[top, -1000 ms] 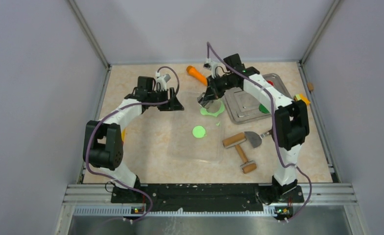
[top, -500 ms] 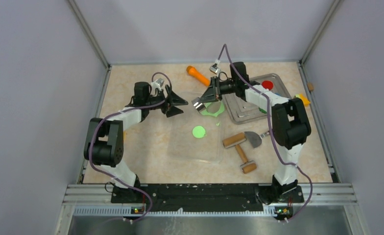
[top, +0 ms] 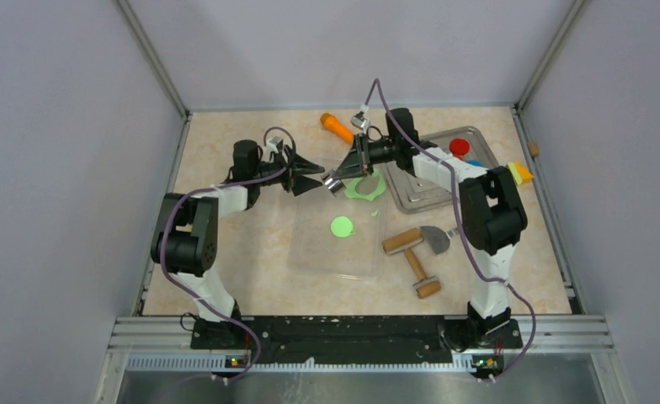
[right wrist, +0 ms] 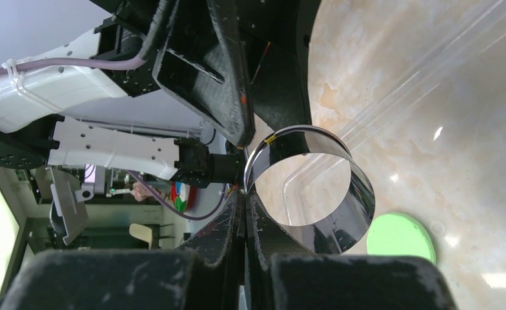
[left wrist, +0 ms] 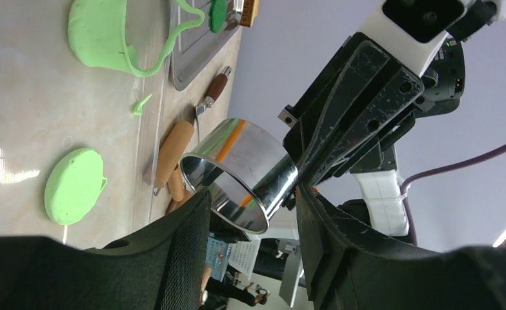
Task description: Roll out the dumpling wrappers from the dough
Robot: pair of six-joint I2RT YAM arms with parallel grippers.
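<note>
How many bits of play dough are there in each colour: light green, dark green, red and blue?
Light green: 3, the dough sheet, round wrapper and tiny scrap
Dark green: 1, the dark green disc
Red: 1, the red disc
Blue: 1, the blue piece, mostly hidden
Total: 6

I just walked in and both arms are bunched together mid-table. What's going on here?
The right gripper is shut on the wall of a metal ring cutter, holding it above the clear mat. The left gripper has its fingers on either side of the same ring, which looks like a handover. Whether it grips yet is unclear. On the mat lie one cut light-green wrapper and the leftover dough sheet.
</note>
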